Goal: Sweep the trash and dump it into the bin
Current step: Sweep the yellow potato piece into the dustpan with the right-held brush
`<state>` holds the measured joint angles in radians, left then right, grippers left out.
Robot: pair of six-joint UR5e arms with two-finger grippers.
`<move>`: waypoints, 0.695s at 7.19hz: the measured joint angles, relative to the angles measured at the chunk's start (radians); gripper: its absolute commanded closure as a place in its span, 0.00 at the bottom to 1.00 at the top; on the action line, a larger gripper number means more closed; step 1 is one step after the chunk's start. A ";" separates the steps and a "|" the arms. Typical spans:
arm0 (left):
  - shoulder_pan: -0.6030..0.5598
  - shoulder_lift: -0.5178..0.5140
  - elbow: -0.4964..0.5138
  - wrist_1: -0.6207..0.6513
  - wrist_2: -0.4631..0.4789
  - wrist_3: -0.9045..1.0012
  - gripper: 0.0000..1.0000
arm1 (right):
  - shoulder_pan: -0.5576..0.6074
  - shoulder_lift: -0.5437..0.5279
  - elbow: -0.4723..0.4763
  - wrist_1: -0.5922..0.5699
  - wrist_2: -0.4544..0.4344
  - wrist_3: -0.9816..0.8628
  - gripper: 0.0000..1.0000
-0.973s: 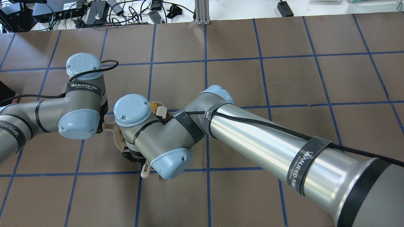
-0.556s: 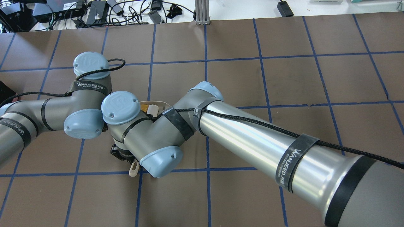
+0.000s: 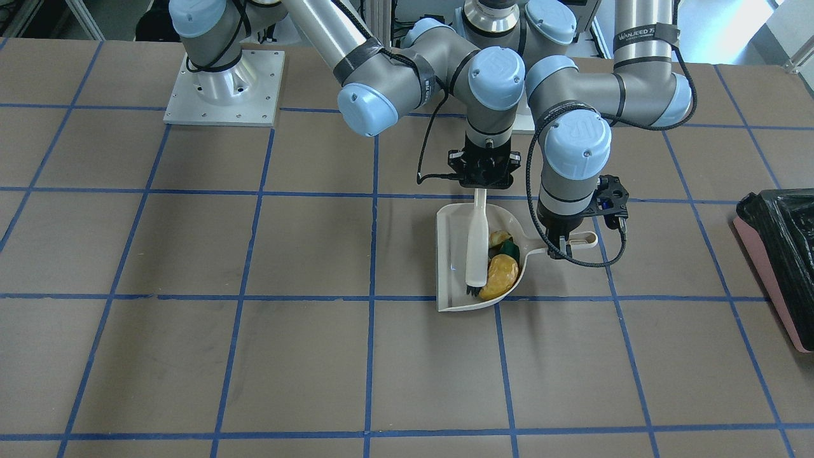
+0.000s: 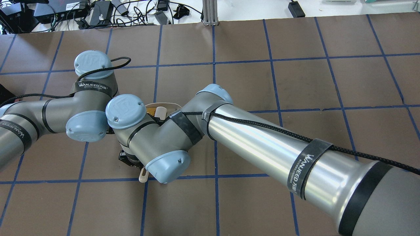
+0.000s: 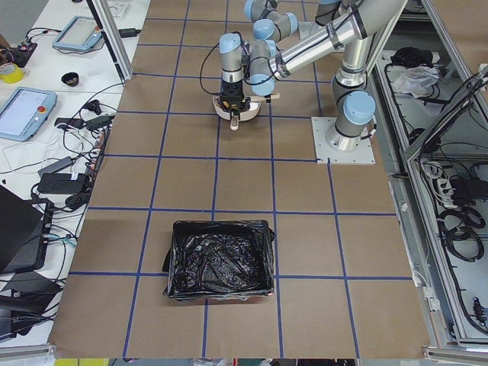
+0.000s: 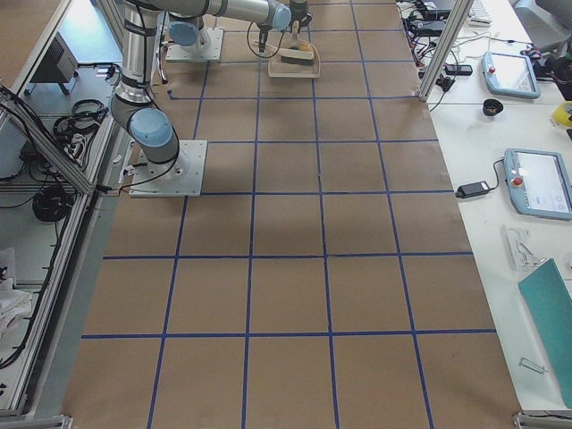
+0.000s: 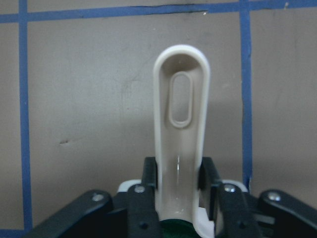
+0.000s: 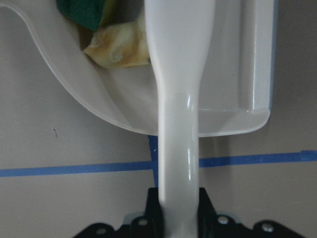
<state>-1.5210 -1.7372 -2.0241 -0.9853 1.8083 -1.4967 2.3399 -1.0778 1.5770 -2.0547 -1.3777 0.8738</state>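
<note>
A beige dustpan (image 3: 455, 254) is held above the table and holds all three trash items. These are a yellow-orange lump (image 3: 499, 272), a green-and-yellow sponge (image 3: 512, 250) and a tan croissant piece (image 3: 498, 237). My left gripper (image 3: 563, 247) is shut on the dustpan handle (image 7: 181, 114). My right gripper (image 3: 482, 186) is shut on a white brush (image 3: 475, 245). The brush bristles rest inside the pan beside the lump. The right wrist view shows the croissant piece (image 8: 119, 49) and sponge (image 8: 81, 12) in the dustpan (image 8: 237, 74). The pink-sided bin (image 3: 779, 254) with its black bag stands well to my left.
In the exterior left view the bin (image 5: 219, 259) sits about two grid squares from the dustpan along the table. Both wrists crowd together over the dustpan in the overhead view (image 4: 164, 105). Cables and electronics lie beyond the table's far edge.
My right arm has shifted the brush left in the overhead view. My left wrist has moved in close against it, and the dustpan handle is now hidden beneath the arms. Both grips are unchanged.
</note>
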 measured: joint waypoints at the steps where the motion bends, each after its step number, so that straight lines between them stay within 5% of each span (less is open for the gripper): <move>1: 0.003 0.001 0.011 -0.004 -0.021 0.014 1.00 | -0.004 -0.017 -0.001 0.030 -0.016 -0.010 1.00; 5: 0.050 0.004 0.020 -0.008 -0.100 0.097 1.00 | -0.014 -0.134 -0.001 0.175 -0.045 -0.020 1.00</move>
<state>-1.4711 -1.7334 -2.0041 -0.9937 1.7084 -1.4000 2.3263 -1.2121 1.5760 -1.8801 -1.4225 0.8541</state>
